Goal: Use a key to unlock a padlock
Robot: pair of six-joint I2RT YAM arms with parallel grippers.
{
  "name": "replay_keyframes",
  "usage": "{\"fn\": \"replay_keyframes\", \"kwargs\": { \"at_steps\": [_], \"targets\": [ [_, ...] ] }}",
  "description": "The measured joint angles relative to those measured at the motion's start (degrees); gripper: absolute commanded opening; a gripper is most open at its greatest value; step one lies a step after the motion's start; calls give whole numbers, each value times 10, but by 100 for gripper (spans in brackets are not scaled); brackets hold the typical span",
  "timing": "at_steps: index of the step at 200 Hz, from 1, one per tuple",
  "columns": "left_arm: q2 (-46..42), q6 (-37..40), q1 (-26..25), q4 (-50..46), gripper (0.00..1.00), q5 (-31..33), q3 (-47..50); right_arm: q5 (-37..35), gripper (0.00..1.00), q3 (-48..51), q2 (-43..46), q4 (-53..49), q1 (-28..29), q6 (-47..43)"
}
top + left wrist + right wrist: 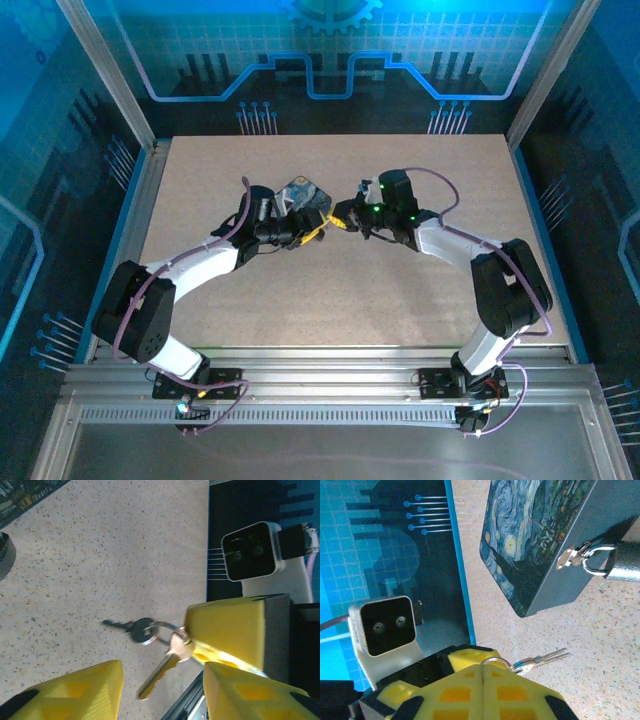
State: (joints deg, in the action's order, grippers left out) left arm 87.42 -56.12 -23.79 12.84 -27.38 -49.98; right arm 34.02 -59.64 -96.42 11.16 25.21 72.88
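Box: dark blue box [540, 535] with a swirled night-sky pattern, on the speckled table [350, 300] near its middle. It serves as the landmark for the lines below.
Padlock: small dark grey padlock [623, 562] at the box's side wall. Its shackle is looped through the metal hasp [568, 558] fixed on that wall, and the body juts away from the box.
Key: slim key [545, 657] sticking out sideways from the right pincer's tips. It is clear of the box and apart from the padlock, below both in the right wrist view.
Second key: darker key [125, 626] on the same ring [160, 632], seen in the left wrist view with its shaft pointing away from the right pincer.
Right pincer: the right pincer [482, 667] is clenched, its yellow fingers pressed together with no gap. It grasps the key at its ring end, and the ring comes out of the seam between the fingers. From above it sits just beside the box, off its near right corner.
Left pincer: the left pincer [162, 680] is released, with its two yellow fingers spread wide and nothing pinched. The key's tip hangs in front of the gap. From above it lies just on the near side of the box, facing the right pincer.
Left wrist camera: white housing [382, 625], seen from the right wrist to the left of the box.
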Motion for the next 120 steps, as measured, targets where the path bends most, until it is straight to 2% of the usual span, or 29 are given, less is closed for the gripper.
{"fn": "replay_keyframes", "kwargs": {
  "at_steps": [38,78,112,120],
  "targets": [
    [0,-9,0,8,27,-1,0,3,0,0,-7,1,7,7],
    [0,-9,0,9,20,-1,0,5,0,0,-7,4,7,9],
    [0,-9,0,11,7,-4,0,3,0,0,-7,5,7,11],
    [0,-8,0,11,2,-4,0,2,0,0,-7,5,7,11]
  ]
}}
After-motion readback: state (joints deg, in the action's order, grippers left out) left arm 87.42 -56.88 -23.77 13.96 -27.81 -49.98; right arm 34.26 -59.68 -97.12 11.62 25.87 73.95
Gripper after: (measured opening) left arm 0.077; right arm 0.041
